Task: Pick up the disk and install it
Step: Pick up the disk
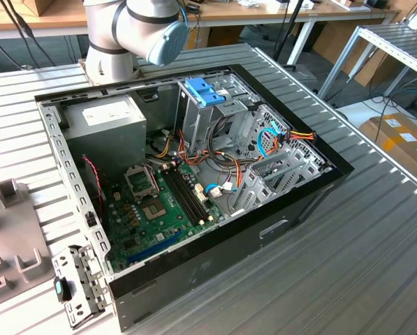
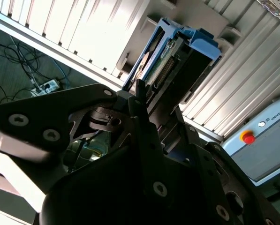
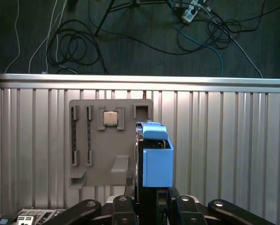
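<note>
The hand [image 3: 153, 202] is gripping the disk [image 2: 153, 65], its black fingers [image 2: 142, 110] pressing in on it from both sides. The disk is standing edge-on between them, up off the surface [image 3: 224, 140]. A blue bracket [image 3: 157, 161] is clasping the disk. In the second wrist view one silver metal side and a green board with a row of pins are showing.

Past the disk, in the first wrist view, a grey tray [image 3: 95, 154] is lying flat on the ridged metal surface. A small square chip [image 3: 111, 118] is sitting in one of its pockets. Beyond the surface's edge, tangled cables [image 3: 79, 47] are lying on the dark floor [image 3: 144, 61].

In the exterior view, a perforated metal plate [image 1: 79, 286] is lying at the lower left of the frame, just beside the near corner of an open computer case [image 1: 215, 259]. The case is taking up the middle of the frame. A green circuit board [image 1: 152, 209] is lying inside it. Farther back, toward the upper left, a larger grey box [image 1: 107, 122] with a white sticker is sitting in the case. At the upper middle a second blue bracket [image 1: 203, 91] is sitting on top of the metal cage. Behind the case, at the upper edge of the frame, the arm [image 1: 142, 24] is rising from the surface.
</note>
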Action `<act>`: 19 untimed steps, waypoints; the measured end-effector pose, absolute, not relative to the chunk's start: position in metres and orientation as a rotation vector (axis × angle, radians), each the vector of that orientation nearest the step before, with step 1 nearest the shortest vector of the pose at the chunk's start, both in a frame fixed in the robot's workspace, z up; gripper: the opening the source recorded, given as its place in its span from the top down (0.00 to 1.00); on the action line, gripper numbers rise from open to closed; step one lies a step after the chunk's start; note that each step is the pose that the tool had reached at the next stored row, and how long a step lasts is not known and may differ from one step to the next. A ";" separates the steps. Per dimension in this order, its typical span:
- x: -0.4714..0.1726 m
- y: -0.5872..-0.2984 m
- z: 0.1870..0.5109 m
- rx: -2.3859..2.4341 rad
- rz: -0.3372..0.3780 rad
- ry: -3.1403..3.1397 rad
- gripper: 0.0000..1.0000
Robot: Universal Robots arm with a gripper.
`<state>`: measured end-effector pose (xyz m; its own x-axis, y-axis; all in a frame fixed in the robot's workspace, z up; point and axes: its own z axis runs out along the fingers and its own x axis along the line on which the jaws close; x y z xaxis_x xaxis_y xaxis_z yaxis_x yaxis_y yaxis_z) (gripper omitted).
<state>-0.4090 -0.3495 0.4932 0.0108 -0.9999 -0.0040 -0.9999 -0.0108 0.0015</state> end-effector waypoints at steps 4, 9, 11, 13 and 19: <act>-0.403 -0.349 0.493 -2.232 0.006 2.208 0.65; -0.396 -0.349 0.493 -2.232 0.006 2.208 0.65; -0.392 -0.349 0.493 -2.232 0.006 2.208 0.65; -0.388 -0.349 0.493 -2.232 0.006 2.208 0.65; -0.379 -0.349 0.493 -2.232 0.006 2.208 0.65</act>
<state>-0.3788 -0.3495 0.4932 0.0108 -0.9999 -0.0040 -0.9999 -0.0108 0.0016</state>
